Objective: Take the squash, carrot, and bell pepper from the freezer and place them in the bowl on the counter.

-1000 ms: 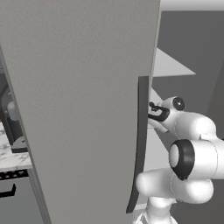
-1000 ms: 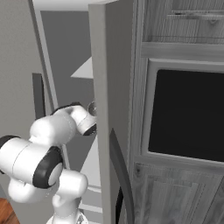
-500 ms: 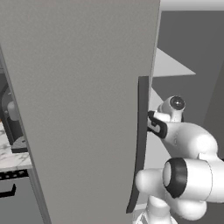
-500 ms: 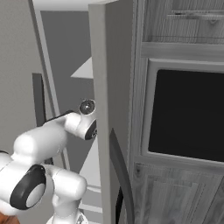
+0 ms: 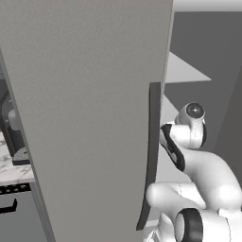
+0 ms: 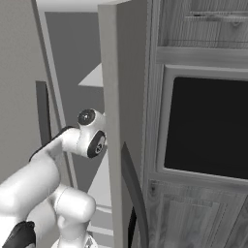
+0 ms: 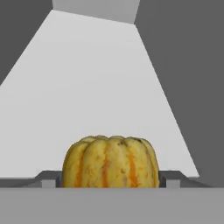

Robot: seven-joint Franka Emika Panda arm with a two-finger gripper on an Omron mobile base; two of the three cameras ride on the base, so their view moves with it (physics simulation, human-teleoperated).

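The squash, yellow with orange ribs, sits low in the hand view. My gripper has its fingertips pressed against both of its flanks, so it is shut on the squash. Behind it the white freezer shelf runs back to the grey rear wall. The freezer stands open, its big grey door and dark curved handle in front of my arm. The arm reaches into the compartment past the door's edge. Carrot, bell pepper and bowl are out of view.
A second grey door with a dark handle stands right of the arm. Wood-grain cabinets with a black oven window lie further right. A strip of marble counter shows at the far left.
The arm's elbow and lower links have swung down and to the side, while the wrist stays near the door's edge. The grip's width holds steady.
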